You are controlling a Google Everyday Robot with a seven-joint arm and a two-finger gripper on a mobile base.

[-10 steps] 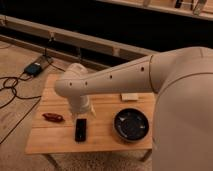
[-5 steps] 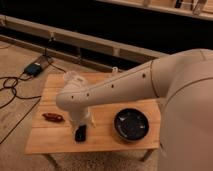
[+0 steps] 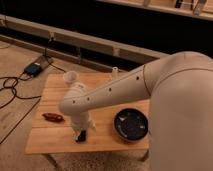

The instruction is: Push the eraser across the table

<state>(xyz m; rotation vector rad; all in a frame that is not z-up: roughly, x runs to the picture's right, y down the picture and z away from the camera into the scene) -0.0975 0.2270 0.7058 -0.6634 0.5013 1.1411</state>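
One arm [image 3: 125, 90], pale and thick, is stretched from the right across the table [image 3: 50, 145], and its gripper [image 3: 82, 132] is held low over the front part of the slatted top, left of the middle. The gripper is partly open. The eraser [image 3: 79, 138] is seen only as a small black piece right beneath the gripper, near the table's front edge; contact between the two cannot be made out. A dark round bowl [image 3: 131, 125] is set on the table to the right, apart from the eraser, and a reddish-brown elongated object [image 3: 53, 117] is laid to the left of it. A pale cup-like shape [image 3: 71, 77] is seen at the far side of the table.
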